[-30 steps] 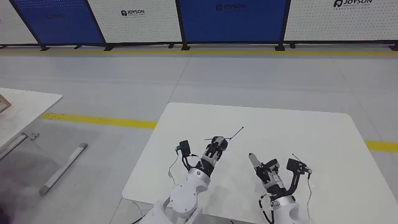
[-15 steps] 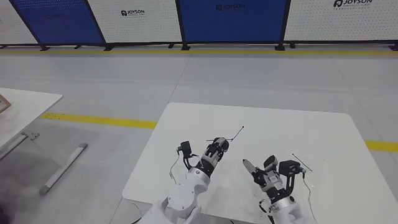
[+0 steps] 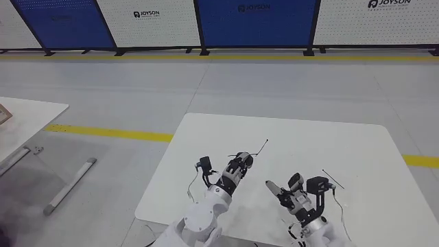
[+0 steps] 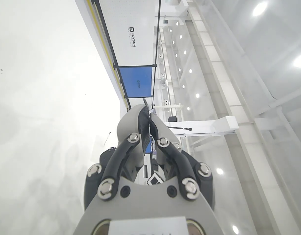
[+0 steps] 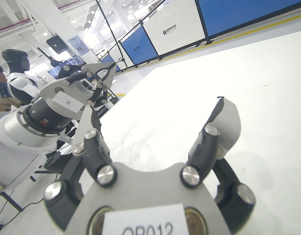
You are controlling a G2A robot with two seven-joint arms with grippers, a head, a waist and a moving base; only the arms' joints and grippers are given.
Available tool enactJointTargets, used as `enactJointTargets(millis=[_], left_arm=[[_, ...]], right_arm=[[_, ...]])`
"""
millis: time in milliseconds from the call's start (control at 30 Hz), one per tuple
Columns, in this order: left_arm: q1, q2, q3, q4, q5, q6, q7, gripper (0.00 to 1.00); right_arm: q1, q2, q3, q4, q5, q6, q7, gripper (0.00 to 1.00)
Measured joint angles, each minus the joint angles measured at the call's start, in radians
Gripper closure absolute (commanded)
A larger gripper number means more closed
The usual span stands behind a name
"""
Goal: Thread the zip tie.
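A thin black zip tie sticks out from my left gripper, which is shut on its lower end above the table's near middle. In the left wrist view the zip tie sticks out to the right of the pinched fingertips of the left gripper. My right gripper stands open to the right of it, nothing between its fingers. From the right wrist view, the left gripper holds the zip tie upright beyond the right gripper.
A second thin black zip tie lies flat on the white table, just right of the right arm. Blue and white pegboard panels stand far behind, across the floor.
My right gripper has drawn back a little toward the near edge and turned. The left gripper and its zip tie have hardly moved.
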Motion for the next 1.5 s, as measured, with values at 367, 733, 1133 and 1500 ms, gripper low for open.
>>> enactJointTargets(millis=[367,733,1133,1500], left_arm=[[0.015,0.002,0.004,-0.022,0.024,0.016,-0.023,1.00],[0.010,0.000,0.017,-0.024,0.033,0.011,-0.032,1.00],[0.009,-0.002,0.035,-0.027,0.046,0.006,-0.034,1.00],[-0.007,-0.007,0.064,-0.014,0.071,0.005,-0.038,1.00]], right_arm=[[-0.002,0.016,0.008,-0.002,-0.352,0.060,-0.147,0.00],[0.011,0.012,0.001,0.012,-0.254,0.044,-0.105,0.00],[0.043,0.006,-0.009,0.040,-0.213,0.100,-0.069,0.00],[0.098,0.001,-0.045,0.103,-0.137,0.037,-0.035,0.52]])
